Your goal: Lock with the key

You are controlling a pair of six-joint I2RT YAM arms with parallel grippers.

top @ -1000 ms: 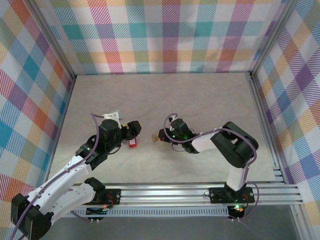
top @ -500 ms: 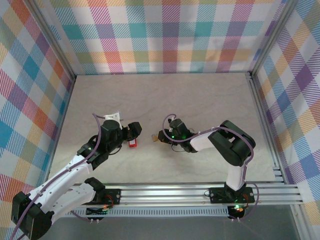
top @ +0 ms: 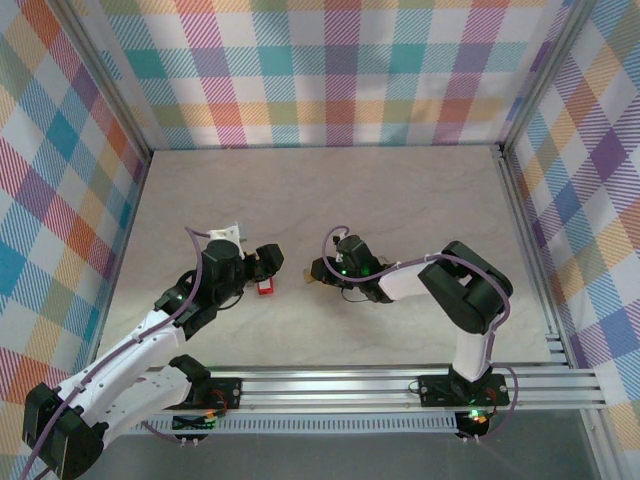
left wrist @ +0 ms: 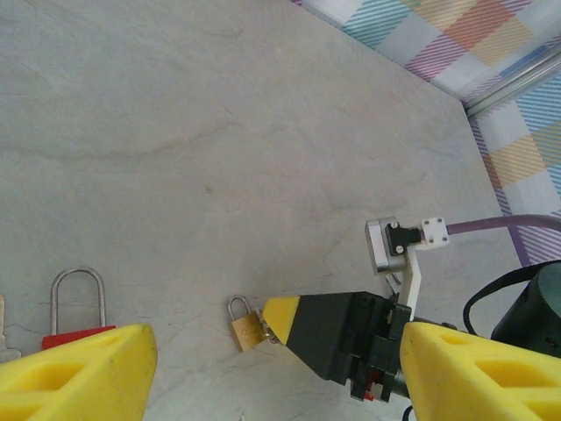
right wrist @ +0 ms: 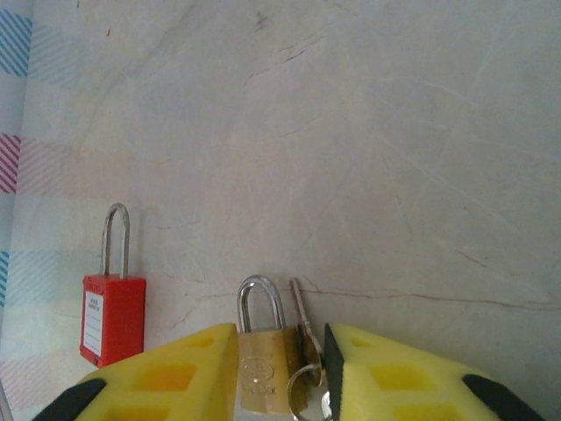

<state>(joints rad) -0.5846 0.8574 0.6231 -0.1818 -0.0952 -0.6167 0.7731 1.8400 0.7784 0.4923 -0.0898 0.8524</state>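
A small brass padlock [right wrist: 266,364] lies flat on the table with its shackle pointing away from me. A key [right wrist: 301,320] on a ring lies right beside it, blade outside the lock. My right gripper [right wrist: 279,333] is low on the table with its jaws parted, straddling the brass padlock and key; the fingers [right wrist: 188,368] sit close against them. In the top view the right gripper [top: 318,270] is at the brass padlock [top: 309,275]. My left gripper [left wrist: 276,351] is open and holds nothing; its view shows the brass padlock [left wrist: 246,329] at the right gripper's fingertip [left wrist: 282,314].
A red padlock [right wrist: 114,317] with a long steel shackle lies left of the brass one, under my left gripper [top: 270,258] in the top view, where the red padlock [top: 264,288] shows at its near side. Plaid walls [top: 330,80] enclose the table.
The right gripper's jaws have spread apart from shut. The left arm shifted a little, its jaws unchanged.
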